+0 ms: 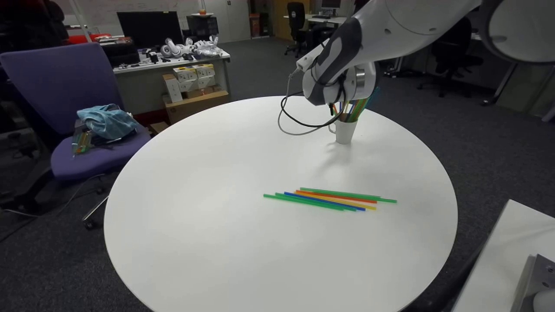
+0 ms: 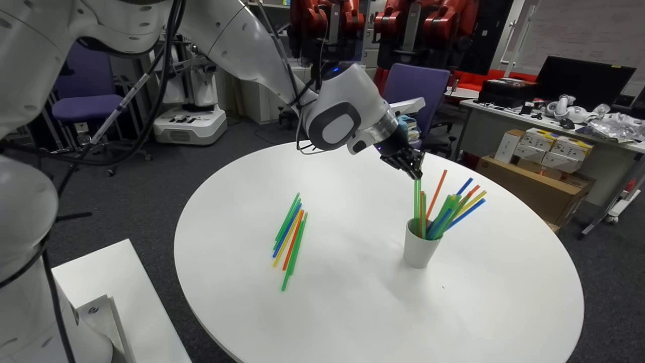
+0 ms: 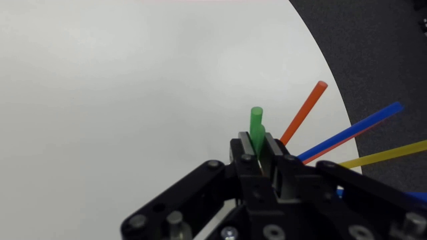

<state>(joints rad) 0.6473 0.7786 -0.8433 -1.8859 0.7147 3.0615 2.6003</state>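
Dark carpet (image 1: 498, 130) rings the round white bench (image 1: 195, 225). I have the pincer (image 3: 258, 136) closed snugly on a pair of green straws (image 3: 256, 116) standing in the white cup (image 1: 345, 133), near the bench's far edge in an exterior view; loose straws (image 1: 325, 201) lie closer to its middle. I read this as the releasing step. Any move now calls for steadiness, without dragging the leaning straws (image 2: 448, 209).

The straws (image 3: 256, 120) look smooth and plastic, the mug (image 2: 419, 252) smooth, the desk (image 2: 352, 297) faintly glossy, the carpet (image 3: 373, 63) rough.
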